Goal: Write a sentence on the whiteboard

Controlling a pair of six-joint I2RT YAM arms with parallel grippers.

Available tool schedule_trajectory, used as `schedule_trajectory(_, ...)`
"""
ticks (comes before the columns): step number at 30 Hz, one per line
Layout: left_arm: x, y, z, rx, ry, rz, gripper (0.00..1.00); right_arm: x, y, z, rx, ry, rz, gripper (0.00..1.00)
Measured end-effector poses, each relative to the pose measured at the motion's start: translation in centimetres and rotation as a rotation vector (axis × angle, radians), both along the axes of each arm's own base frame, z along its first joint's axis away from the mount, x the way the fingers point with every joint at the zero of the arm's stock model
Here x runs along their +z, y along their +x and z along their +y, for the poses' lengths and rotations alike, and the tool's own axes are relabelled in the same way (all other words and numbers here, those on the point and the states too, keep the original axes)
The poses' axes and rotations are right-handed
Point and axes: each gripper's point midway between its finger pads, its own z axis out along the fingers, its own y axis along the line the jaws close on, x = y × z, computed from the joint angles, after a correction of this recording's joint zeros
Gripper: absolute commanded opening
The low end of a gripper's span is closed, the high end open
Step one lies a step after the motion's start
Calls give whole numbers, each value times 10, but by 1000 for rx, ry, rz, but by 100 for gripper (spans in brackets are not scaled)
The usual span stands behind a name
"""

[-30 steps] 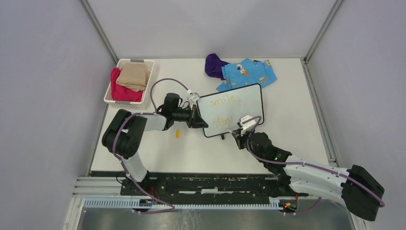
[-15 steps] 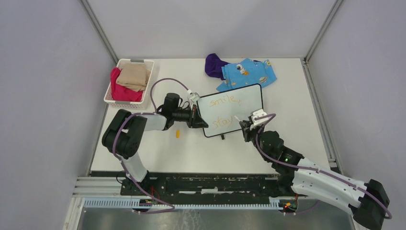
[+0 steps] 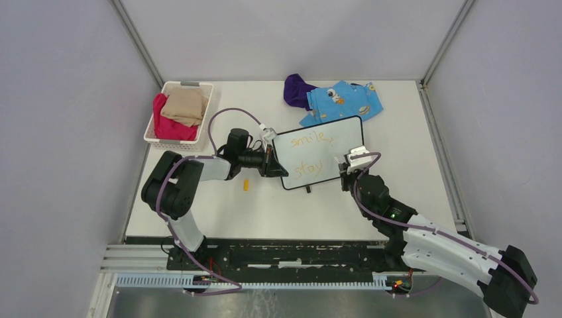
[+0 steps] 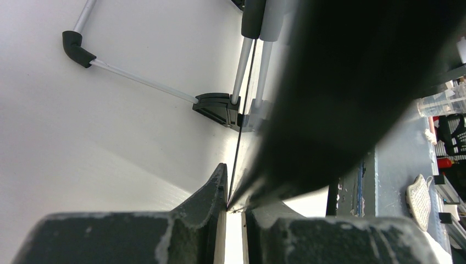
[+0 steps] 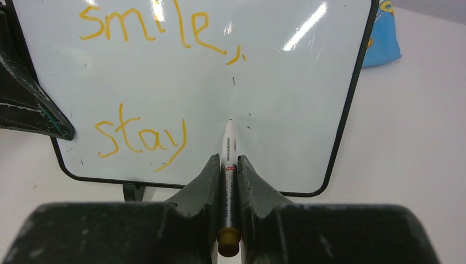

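A small white whiteboard with a thin black frame and round corners (image 3: 321, 151) is sitting in the middle of the white counter (image 3: 411, 165). It is leaning up on its little black feet.

The left claw (image 3: 270, 162) is pinching the board's edge at 9 o'clock, with the thin frame squeezed between its two fingers.

The right claw (image 5: 228, 165) is reaching in from 4 o'clock. It is holding a thin white marker with a yellow end (image 5: 228, 148) tight between its fingers. The marker's tip is pointing at 12 o'clock at the bare board, just beside the last word. I cannot tell if the tip is touching.

The thin orange handwritten sentence (image 5: 123, 132) is showing two lines, "smile," on top and "stay" below.

A tiny orange piece (image 3: 246, 185) is lying on the counter at 8 o'clock from the board. A white basket with red and tan cloths (image 3: 179, 112) is sitting at 10 o'clock. A blue patterned cloth (image 3: 344, 99) and a purple cloth (image 3: 296, 89) are lying at 12 o'clock.
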Motion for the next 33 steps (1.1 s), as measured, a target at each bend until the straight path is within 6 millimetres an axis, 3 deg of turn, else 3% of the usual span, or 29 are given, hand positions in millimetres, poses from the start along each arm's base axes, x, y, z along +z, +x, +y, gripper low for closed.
schedule_trajectory(15,0,0,0,0,0,-1,2,1,6,14,47,23,6,0)
schedule_trajectory(33,0,0,0,0,1,1,2,-6,10,12,33,28,25,0)
